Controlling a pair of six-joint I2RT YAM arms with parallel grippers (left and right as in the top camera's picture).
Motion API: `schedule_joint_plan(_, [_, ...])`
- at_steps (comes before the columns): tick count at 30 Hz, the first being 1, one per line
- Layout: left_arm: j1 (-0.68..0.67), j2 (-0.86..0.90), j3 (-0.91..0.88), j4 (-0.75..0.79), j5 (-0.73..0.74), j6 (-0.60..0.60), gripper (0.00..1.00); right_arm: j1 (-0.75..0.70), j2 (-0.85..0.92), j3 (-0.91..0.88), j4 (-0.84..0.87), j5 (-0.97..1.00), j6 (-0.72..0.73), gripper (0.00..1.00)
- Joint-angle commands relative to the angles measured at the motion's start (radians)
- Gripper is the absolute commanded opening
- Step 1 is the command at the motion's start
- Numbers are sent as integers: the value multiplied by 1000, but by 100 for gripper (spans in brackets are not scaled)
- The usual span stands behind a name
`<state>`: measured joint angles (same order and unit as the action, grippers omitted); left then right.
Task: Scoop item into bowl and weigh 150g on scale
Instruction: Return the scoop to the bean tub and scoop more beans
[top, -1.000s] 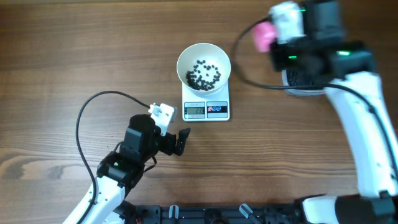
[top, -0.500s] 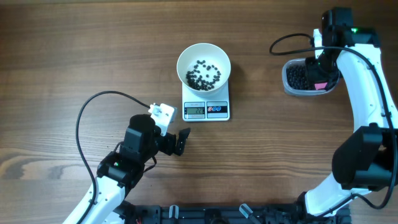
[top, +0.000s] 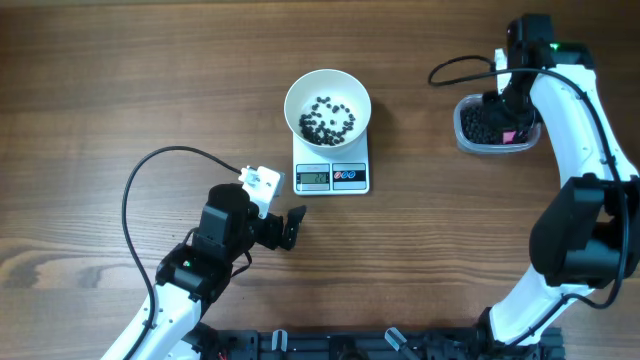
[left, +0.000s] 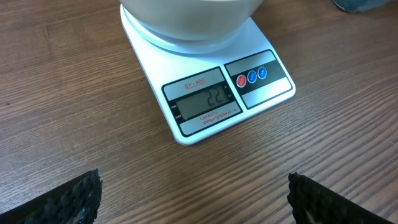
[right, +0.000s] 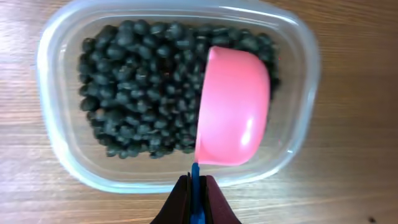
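Black beads (right: 137, 93) fill the tub (right: 53, 143), dot the bowl (top: 292, 100); right claw (right: 196, 183) clamps scoop (right: 233, 112), left claw (left: 194, 199) apart.

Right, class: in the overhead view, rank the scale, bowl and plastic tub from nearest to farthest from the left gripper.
1. scale, just beyond the left gripper
2. bowl, sitting on the scale's far part
3. plastic tub, far right

Bowl (top: 296, 92) on scale (top: 331, 177), tub (top: 461, 128) well right
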<state>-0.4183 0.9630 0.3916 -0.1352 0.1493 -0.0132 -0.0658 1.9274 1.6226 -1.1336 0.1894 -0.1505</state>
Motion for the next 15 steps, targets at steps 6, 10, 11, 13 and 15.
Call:
schedule_joint_plan(6, [4, -8, -3, -1, -9, -10, 100, -78, 33, -8, -42, -334, -60, 4])
schedule_joint_plan(10, [4, -8, -3, -1, -9, -10, 100, -164, 33, -8, -39, -478, -60, 4])
schedule_joint_plan(11, [4, -8, -3, -1, -9, -11, 100, -187, 33, -8, -35, -512, -59, 4])
schedule_joint_plan(13, [4, -8, -3, -1, -9, -10, 100, -219, 33, -8, -34, -547, -58, 4])
schedule_joint_plan(15, [4, -8, -3, -1, -9, -10, 100, -241, 33, -8, -20, -589, -59, 4])
